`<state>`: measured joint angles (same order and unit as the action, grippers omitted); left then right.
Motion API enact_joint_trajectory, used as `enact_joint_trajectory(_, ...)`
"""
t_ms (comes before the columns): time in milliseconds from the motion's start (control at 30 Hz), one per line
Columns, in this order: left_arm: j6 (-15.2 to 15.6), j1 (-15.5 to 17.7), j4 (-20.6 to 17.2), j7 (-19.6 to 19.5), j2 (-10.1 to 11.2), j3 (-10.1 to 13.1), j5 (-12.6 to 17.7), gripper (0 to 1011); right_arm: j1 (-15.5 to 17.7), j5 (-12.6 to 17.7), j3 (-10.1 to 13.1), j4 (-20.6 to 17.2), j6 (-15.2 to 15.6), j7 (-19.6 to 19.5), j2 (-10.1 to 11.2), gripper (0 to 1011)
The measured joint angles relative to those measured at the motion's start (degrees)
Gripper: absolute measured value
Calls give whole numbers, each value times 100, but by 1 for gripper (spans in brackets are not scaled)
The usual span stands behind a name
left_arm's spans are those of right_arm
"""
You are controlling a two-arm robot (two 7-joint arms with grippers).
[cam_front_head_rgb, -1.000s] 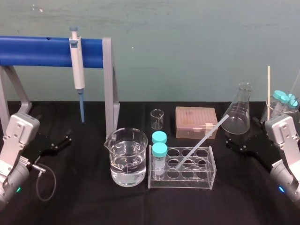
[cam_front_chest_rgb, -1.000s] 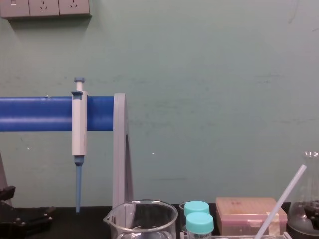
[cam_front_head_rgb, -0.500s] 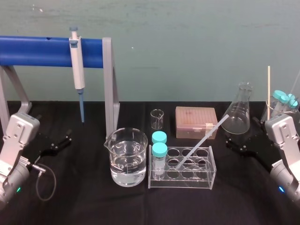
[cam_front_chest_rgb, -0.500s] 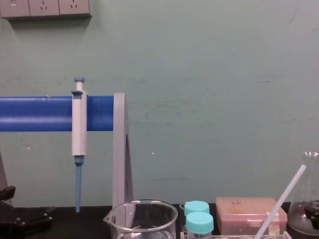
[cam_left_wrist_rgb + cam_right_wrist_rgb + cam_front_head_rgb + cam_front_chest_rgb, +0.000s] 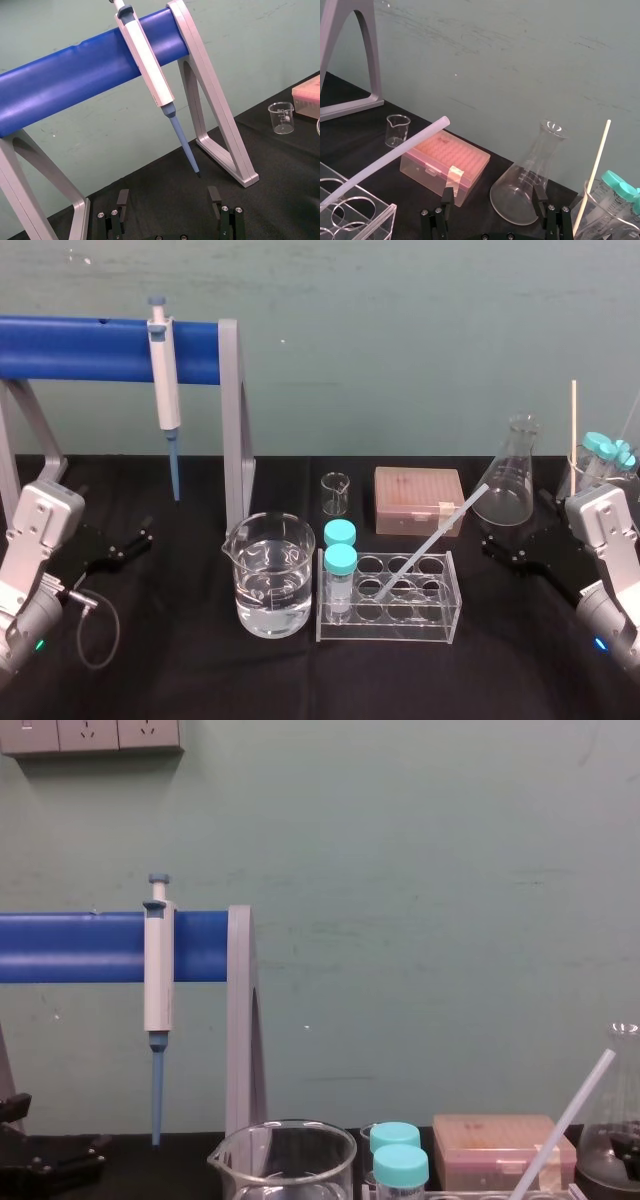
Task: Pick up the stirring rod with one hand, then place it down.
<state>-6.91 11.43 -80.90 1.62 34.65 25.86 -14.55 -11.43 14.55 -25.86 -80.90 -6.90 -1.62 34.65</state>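
Stirring rod: translucent white, matt, plastic-looking. Beaker, flask and rack: clear and glossy, rack apparently acrylic. Desk cover: matt black cloth; stand bar at 10 o'clock glossy blue, its legs smooth matt grey.

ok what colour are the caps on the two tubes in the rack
Turquoise caps, clearest in the head view.

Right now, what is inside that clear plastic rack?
Two teal-capped tubes stand in the rack's left holes. The stirring rod leans with its lower end in a hole beside them. Whether its tip touches the bottom is hidden.
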Motion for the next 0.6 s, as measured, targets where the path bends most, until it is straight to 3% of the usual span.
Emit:
enact_joint_trajectory(133, 0, 0, 0, 0, 0, 0, 0, 1000, 0, 206, 129, 16, -24, 157, -61, 1003)
enact_joint_trajectory(267, 0, 0, 0, 0, 0, 0, 0, 1000, 102, 685, 372, -128, 12, 439, -122, 1003)
enact_joint_trajectory(433, 0, 0, 0, 0, 0, 0, 0, 1000, 342, 1332, 681, -474, 267, 814, -126, 1003)
enact_joint_trajectory(600, 0, 0, 0, 0, 0, 0, 0, 1000, 559, 1734, 857, -806, 669, 1071, -34, 1003)
